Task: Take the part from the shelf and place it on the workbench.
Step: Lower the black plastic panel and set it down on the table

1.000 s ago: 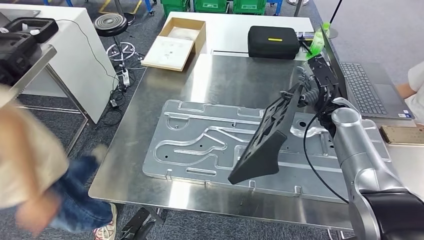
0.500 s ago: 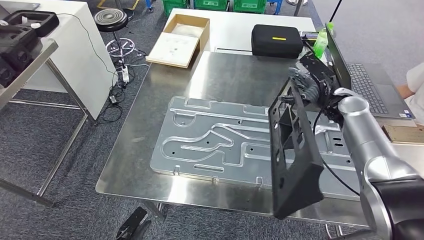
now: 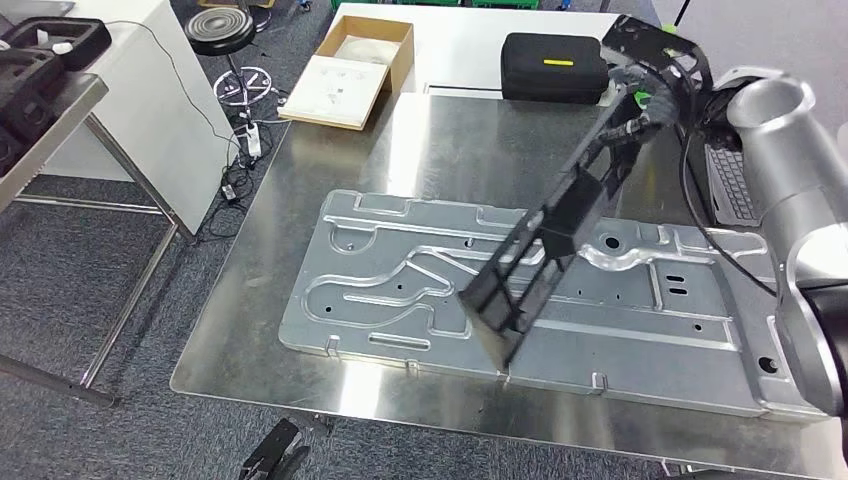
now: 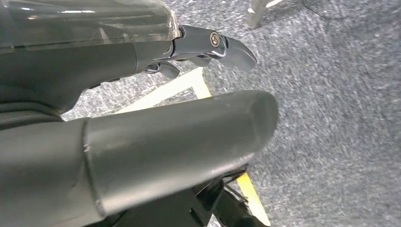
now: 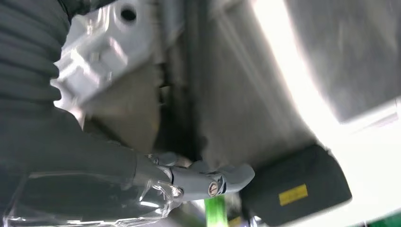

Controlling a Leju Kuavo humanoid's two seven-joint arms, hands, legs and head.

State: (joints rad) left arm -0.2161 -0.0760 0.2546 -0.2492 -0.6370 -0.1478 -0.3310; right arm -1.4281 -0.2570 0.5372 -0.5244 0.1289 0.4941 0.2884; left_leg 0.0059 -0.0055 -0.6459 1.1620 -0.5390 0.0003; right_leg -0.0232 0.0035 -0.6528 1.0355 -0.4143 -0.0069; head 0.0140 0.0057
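black part (image 3: 545,245), silver workbench (image 3: 440,150), black case (image 3: 555,68) with yellow stripe.

Even, bright overhead light is filling the head view, and the steel workbench (image 3: 420,150) is throwing back pale glare toward its far end — shadows are staying soft. The right wrist view is smearing with motion blur, a white band blowing out across it. In the left wrist view, the near thumb (image 4: 179,142) is sitting out of focus.

On the steel workbench (image 3: 300,330) lies one stamped metal panel (image 3: 400,290), with one black frame part (image 3: 560,220) above it and one black case (image 3: 550,65) and one cardboard box (image 3: 350,70) behind it.
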